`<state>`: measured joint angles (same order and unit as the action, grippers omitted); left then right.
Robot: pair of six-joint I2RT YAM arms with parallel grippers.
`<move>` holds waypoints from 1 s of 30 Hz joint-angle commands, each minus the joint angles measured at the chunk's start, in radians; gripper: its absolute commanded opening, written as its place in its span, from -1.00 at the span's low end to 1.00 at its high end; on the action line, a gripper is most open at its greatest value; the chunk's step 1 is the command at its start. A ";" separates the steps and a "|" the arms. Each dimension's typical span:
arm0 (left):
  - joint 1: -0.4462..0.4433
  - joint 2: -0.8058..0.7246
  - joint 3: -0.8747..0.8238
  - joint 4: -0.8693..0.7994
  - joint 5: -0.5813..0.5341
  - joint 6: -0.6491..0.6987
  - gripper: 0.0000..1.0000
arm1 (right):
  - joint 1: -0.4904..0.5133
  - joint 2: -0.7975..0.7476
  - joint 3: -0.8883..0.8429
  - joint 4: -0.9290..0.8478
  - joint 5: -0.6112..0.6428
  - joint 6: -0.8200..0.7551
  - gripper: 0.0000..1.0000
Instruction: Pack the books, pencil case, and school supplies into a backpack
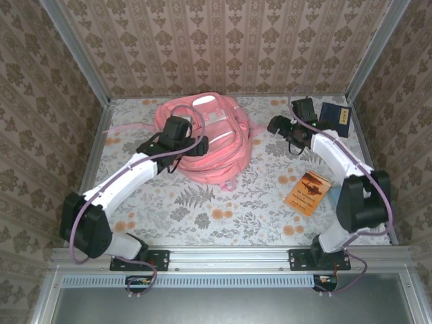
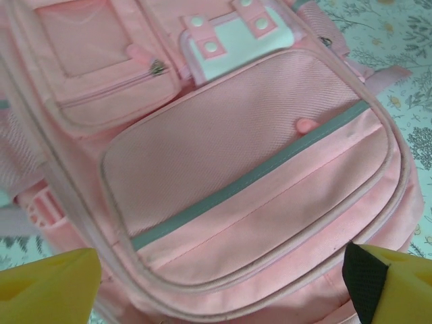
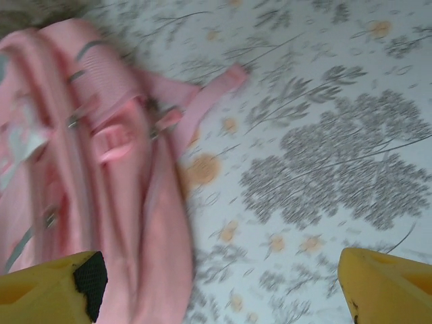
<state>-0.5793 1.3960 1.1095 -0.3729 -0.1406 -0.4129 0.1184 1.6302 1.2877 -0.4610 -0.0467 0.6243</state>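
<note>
Pink woven cloth backpack (image 2: 243, 135), matt grey stripe (image 2: 250, 179), smooth white plastic patch (image 2: 233, 44), matt floral table cover (image 1: 202, 209)

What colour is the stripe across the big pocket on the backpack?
Grey. The stripe crosses the pink backpack at a slant; the left wrist view shows it best.

Walls (image 1: 229, 47): beige damask-patterned paper on three sides.
Tabletop (image 1: 202, 209): pale cover printed with grey leaves and orange flowers.
Near edge: aluminium rail (image 1: 229, 255).
Light: soft, even.
</note>
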 commanded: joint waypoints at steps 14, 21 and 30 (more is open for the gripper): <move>0.116 -0.124 -0.037 -0.005 0.077 -0.038 1.00 | -0.276 0.498 0.411 0.058 0.084 0.045 0.77; 0.142 -0.116 -0.056 0.013 0.093 -0.039 1.00 | -0.329 0.630 0.540 0.005 0.098 0.091 0.76; 0.158 -0.079 -0.051 0.018 0.123 -0.047 1.00 | -0.376 0.746 0.658 -0.084 -0.017 0.093 0.79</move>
<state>-0.4244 1.2980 1.0599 -0.3649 -0.0460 -0.4454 -0.2535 2.3367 1.8912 -0.4656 -0.0231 0.7139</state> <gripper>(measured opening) 0.999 0.893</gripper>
